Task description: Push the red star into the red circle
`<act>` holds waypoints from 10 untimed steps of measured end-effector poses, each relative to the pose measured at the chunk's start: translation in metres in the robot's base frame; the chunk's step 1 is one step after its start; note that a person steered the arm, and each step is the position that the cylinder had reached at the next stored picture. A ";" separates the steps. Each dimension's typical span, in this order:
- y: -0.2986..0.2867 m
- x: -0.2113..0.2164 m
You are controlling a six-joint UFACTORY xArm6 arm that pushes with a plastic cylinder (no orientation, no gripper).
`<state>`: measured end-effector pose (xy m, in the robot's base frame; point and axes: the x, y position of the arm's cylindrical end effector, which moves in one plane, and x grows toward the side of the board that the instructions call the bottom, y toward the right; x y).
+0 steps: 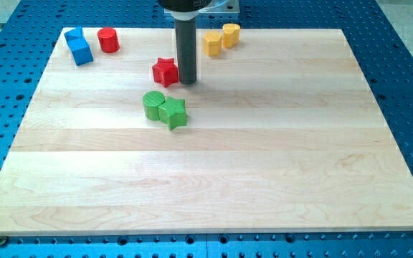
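Board (214, 186): pale wood, smooth by the look of it, bare across the whole near half; I judge a block will slide on it with little drag.
Green pair: a green star (173, 112) and a green circle (153, 104), touching each other, just below my work and clear of the push line.
My tip (188, 81): down at the board, just to the view's right of the red star, touching it or very nearly; I cannot tell which.
Claw: I have none, only a bare rod, so nothing opens, closes or grips.
Red star (165, 72): sits in the upper middle of the board, to the view's left of my tip.
How it will handle: I judge it light, rigid and not fragile; its points could make it spin off a glancing push.
Where to press: on its right side, slightly low, through its middle.
Red circle (108, 39): the target, well up and left of the star.
Blue blocks (79, 46): two, just left of the red circle.
Yellow blocks (221, 39): two, at the top right of my rod, out of the way.
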<state>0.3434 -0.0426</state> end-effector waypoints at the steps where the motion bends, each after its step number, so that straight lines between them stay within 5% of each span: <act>1: -0.067 -0.008; 2: -0.111 -0.016; 6: -0.118 -0.034; 8: -0.079 -0.126; 10: -0.049 -0.152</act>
